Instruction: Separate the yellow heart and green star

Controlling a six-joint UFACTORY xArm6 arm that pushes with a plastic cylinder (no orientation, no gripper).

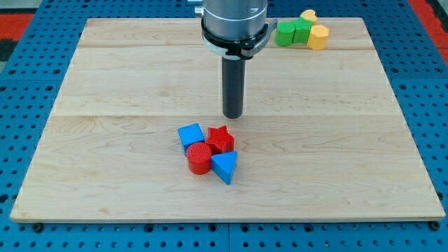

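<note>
Broadly, the wooden desk (364, 140) carries two clusters, and the rod, a plain pushing tool with nothing to open, close or grip, rests its tip (233, 116) mid-board, just above the red star (221, 138), blue cube (190, 134), red cylinder (199, 158) and blue triangle (225, 166). The task's pair lies well apart toward the view's top right: the yellow heart (308, 16) sits just behind the green star (285, 33), beside a green cylinder (302, 30) and yellow block (318, 38). No containers appear.
</note>
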